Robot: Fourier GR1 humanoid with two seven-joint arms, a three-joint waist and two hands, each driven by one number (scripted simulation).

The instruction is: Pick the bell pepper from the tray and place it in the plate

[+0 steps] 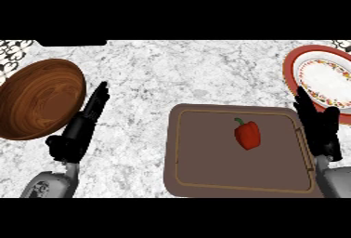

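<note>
A glossy red bell pepper (247, 135) with a short green stem lies on the brown tray (205, 160), just left of the right robot hand (321, 130), which, like the left robot hand (83, 122), has straight, empty fingers.

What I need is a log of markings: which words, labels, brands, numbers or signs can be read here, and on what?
No readable text shows anywhere in the head view.
The plate bears only a red and yellow ornamental band, no letters.
The tray, bell pepper and wooden bowl are unmarked.
</note>
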